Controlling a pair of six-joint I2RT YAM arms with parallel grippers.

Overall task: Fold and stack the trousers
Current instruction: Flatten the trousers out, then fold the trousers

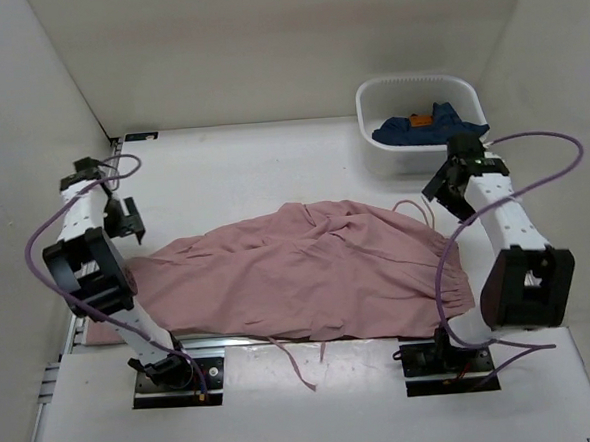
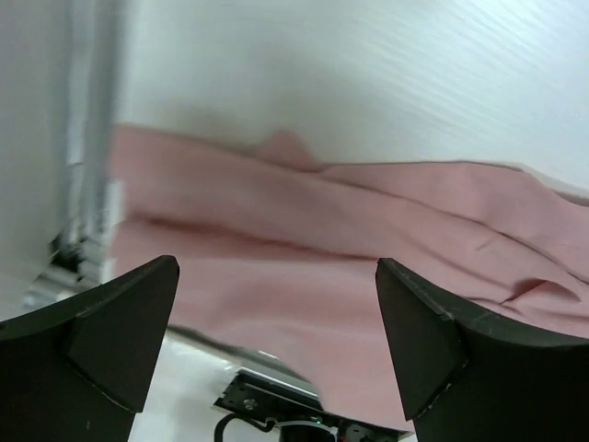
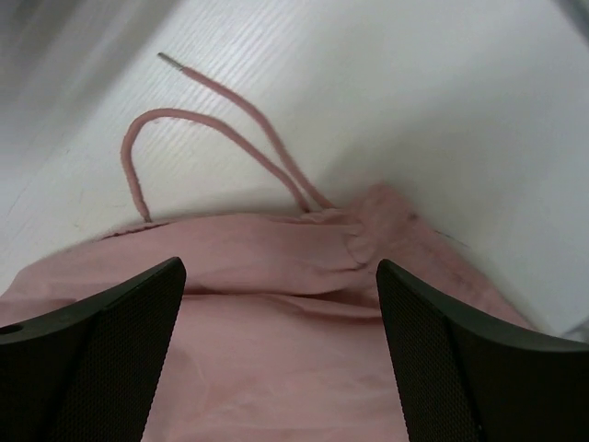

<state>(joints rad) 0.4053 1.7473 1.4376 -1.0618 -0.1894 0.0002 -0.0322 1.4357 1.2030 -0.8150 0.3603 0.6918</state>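
The dusty-pink trousers (image 1: pixel 308 275) lie spread and wrinkled across the middle of the white table, the waist at the right. One thin drawstring (image 1: pixel 294 366) trails over the near edge and another loops near the waist (image 3: pixel 212 129). My left gripper (image 1: pixel 132 223) is open and empty above the trousers' left end (image 2: pixel 304 267). My right gripper (image 1: pixel 444 194) is open and empty above the waist (image 3: pixel 276 322).
A white bin (image 1: pixel 421 121) at the back right holds a dark blue garment with an orange patch (image 1: pixel 427 125). White walls enclose the table on three sides. The arm bases (image 1: pixel 174 374) sit at the near edge.
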